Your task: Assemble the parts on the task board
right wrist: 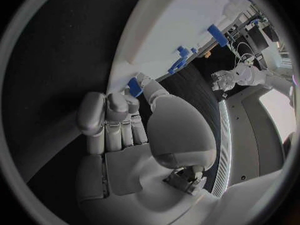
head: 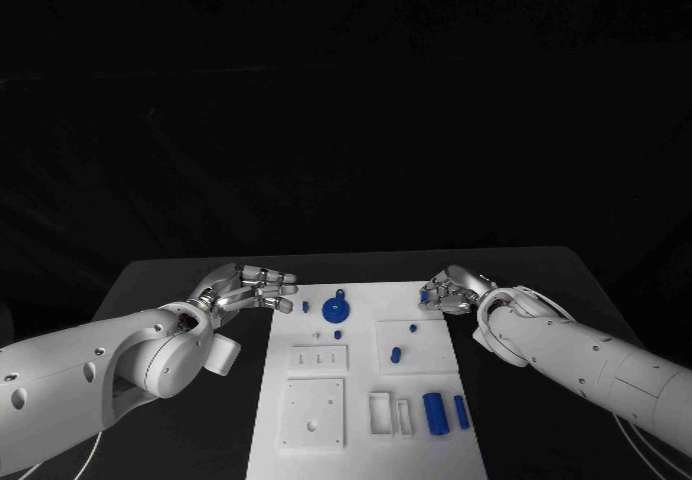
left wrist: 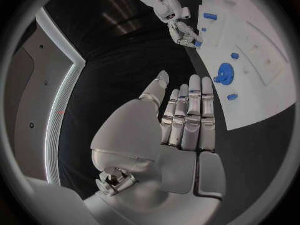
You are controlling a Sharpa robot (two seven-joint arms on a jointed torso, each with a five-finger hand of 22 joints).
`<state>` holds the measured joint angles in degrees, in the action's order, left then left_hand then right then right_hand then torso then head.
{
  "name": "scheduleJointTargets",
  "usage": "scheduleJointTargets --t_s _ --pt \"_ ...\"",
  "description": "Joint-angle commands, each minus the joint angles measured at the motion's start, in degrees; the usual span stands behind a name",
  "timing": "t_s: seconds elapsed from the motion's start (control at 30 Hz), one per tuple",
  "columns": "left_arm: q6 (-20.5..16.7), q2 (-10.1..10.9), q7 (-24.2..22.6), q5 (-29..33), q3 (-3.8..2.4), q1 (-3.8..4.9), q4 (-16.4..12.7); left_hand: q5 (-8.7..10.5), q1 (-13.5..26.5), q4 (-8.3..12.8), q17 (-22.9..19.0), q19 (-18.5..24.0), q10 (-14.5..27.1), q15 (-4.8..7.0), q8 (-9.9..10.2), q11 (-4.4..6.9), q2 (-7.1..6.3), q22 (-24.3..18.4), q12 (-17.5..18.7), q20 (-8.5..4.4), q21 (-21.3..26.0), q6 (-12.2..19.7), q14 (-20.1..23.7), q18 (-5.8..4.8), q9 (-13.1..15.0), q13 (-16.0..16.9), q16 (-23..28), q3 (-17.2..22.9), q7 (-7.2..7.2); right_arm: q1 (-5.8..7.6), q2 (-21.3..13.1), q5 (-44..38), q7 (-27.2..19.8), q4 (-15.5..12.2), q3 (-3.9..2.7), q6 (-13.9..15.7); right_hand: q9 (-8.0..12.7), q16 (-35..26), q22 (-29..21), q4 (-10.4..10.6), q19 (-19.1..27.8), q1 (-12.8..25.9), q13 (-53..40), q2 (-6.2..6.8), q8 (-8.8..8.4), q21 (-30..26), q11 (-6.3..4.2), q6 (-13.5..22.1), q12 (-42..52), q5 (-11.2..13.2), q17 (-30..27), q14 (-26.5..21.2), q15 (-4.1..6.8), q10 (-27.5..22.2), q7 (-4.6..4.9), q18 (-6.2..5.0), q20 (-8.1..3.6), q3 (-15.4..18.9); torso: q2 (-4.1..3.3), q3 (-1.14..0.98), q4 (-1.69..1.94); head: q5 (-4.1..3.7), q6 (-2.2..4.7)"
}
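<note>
Left hand point(left wrist: 184, 120) flat, fingers straight and together, holding nothing, beside the task board point(head: 433, 385). Right hand point(right wrist: 134, 117) pinches a small blue part point(right wrist: 134, 86) at the board's far corner.

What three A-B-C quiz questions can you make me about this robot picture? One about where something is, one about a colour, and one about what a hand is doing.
1. Where is the blue gear?
A on the task board
B on the black table
C in the left hand

2. What colour is the task board?
A white
B red
C green

3. What is the right hand doing?
A pinching a small blue part
B lying flat and empty
C pressing the gear

Answers:
1 A, the gear lies on the board's far end.
2 A, the plate is plainly white.
3 A, its fingers close on the blue piece at the board's edge.
</note>
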<state>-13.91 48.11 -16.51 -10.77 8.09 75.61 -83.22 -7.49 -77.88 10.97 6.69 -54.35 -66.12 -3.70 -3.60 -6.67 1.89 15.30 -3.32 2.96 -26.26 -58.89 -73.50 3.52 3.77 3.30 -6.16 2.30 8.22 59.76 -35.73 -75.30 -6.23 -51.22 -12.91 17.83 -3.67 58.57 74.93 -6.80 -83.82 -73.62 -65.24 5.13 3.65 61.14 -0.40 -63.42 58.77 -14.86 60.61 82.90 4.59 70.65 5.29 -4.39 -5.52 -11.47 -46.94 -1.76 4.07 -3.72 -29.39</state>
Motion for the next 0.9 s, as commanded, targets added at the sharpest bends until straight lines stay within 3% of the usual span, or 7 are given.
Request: scheduleJointTargets --t_s 0.03,0.23,0.37,0.57,0.7,0.83,0.9 --pt "0.94 -0.07 -0.16 -0.22 -0.04 0.01 -0.13 -0.19 0.35 0.19 -0.08 0.49 0.41 -0.27 0.01 0.09 0.45 -0.01 -0.06 -0.06 -0.21 0.4 0.06 -0.21 0.09 0.09 -0.02 -0.15 0.11 -0.09 0.06 0.02 -0.09 -0.04 0.03 -0.29 -0.15 -0.07 7.96 0.03 -1.8 -0.85 -0.06 -0.38 0.07 -0.21 0.0 -1.65 -0.02 0.75 0.01 0.18 -0.14 -0.01 -0.2 0.35 0.1 -0.52 -0.02 -0.05 -0.05 -0.06 0.02" --pt "1.06 -0.05 -0.13 -0.24 -0.04 0.01 -0.16 -0.17 0.28 0.12 -0.08 0.44 0.38 -0.27 -0.01 0.11 0.49 -0.08 -0.07 -0.06 -0.16 0.36 0.06 -0.21 0.1 0.1 -0.02 -0.22 0.08 -0.09 0.05 0.65 -0.37 -0.36 0.03 0.27 -0.41 -0.11 8.01 -0.89 -1.78 -1.42 -0.32 -2.01 0.13 -0.02 -0.68 -5.9 0.25 2.71 0.04 0.17 0.44 0.18 -1.42 0.57 -0.38 -3.43 -0.01 -0.04 -0.02 -0.06 -0.03" --pt "1.1 -0.03 -0.1 -0.31 -0.04 0.01 -0.18 -0.23 0.27 0.1 -0.08 0.45 0.16 -0.25 -0.01 0.17 0.6 -0.08 -0.07 -0.08 -0.17 0.27 0.05 -0.22 0.1 0.09 -0.03 -0.19 0.06 -0.1 0.05 0.95 -0.35 -0.66 0.03 1.18 -0.44 -0.19 8.0 -2.21 -1.72 -0.86 -0.36 -2.75 -0.03 0.02 -0.85 -7.1 0.11 3.82 0.09 0.16 0.67 0.2 -1.53 0.77 -0.73 -6.72 -0.01 -0.07 0.0 -0.09 -0.03" --pt "1.3 0.02 0.27 -0.51 -0.04 0.01 -0.17 -0.19 0.37 0.02 -0.06 0.43 -0.48 -0.15 -0.03 0.39 0.85 -0.03 -0.06 -0.15 -0.25 -0.21 -0.01 -0.25 0.13 0.09 -0.08 -0.07 -0.12 -0.1 -0.03 1.22 -0.06 -1.1 0.03 2.44 -0.49 -0.21 7.98 -3.29 -1.69 0.0 -0.37 -2.88 -0.02 0.01 -0.83 -7.07 -0.04 4.27 0.18 0.18 0.64 0.25 -1.43 0.78 -0.77 -9.3 -0.01 -0.07 -0.03 -0.09 -0.01" --pt "1.43 0.16 1.62 -0.79 -0.05 0.04 -0.19 -0.19 0.99 -0.46 0.22 0.01 -1.7 0.2 -0.02 0.85 1.11 0.04 -0.07 -0.42 -0.46 -0.91 -0.71 -0.36 0.13 0.09 -0.71 -0.09 -0.46 -0.09 -0.49 1.23 0.68 -2.59 0.02 3.05 -0.51 -0.23 7.98 -3.74 -1.71 0.47 -0.44 -2.64 -0.01 0.04 -0.9 -7.15 -0.05 4.18 0.24 0.21 0.62 0.3 -1.45 0.76 -0.75 -10.0 0.05 -0.16 -0.24 0.09 0.17" --pt "1.87 0.09 4.7 -1.55 -0.09 0.41 0.01 0.08 2.11 -1.53 2.03 -2.22 -4.19 1.71 -0.04 1.92 1.08 0.98 -0.04 -1.8 -2.27 -1.7 -3.55 -0.72 0.1 0.09 -4.82 -0.6 -1.05 0.32 -1.29 0.55 2.21 -5.35 0.0 2.66 -0.5 -0.23 7.95 -3.79 -1.71 0.49 -0.44 -2.61 -0.02 -0.04 -0.91 -7.11 -0.08 4.29 0.25 0.21 0.62 0.28 -1.43 0.74 -0.75 -10.04 0.22 -0.27 -0.58 0.34 0.47" --pt "2.59 -0.52 7.66 -2.68 -0.11 0.98 0.75 0.37 3.55 -3.19 4.29 -4.08 -7.44 2.98 -0.05 3.04 1.09 2.06 0.01 -3.07 -4.16 -2.36 -5.52 -1.1 0.1 0.13 -9.39 -1.4 -1.52 0.97 -1.81 -0.44 3.8 -7.87 -0.04 1.57 -0.49 -0.19 7.95 -3.84 -1.72 0.49 -0.43 -2.54 -0.02 -0.03 -0.92 -7.08 -0.12 4.34 0.3 0.23 0.61 0.26 -1.43 0.73 -0.74 -10.08 0.51 -0.33 -0.84 0.64 0.6"
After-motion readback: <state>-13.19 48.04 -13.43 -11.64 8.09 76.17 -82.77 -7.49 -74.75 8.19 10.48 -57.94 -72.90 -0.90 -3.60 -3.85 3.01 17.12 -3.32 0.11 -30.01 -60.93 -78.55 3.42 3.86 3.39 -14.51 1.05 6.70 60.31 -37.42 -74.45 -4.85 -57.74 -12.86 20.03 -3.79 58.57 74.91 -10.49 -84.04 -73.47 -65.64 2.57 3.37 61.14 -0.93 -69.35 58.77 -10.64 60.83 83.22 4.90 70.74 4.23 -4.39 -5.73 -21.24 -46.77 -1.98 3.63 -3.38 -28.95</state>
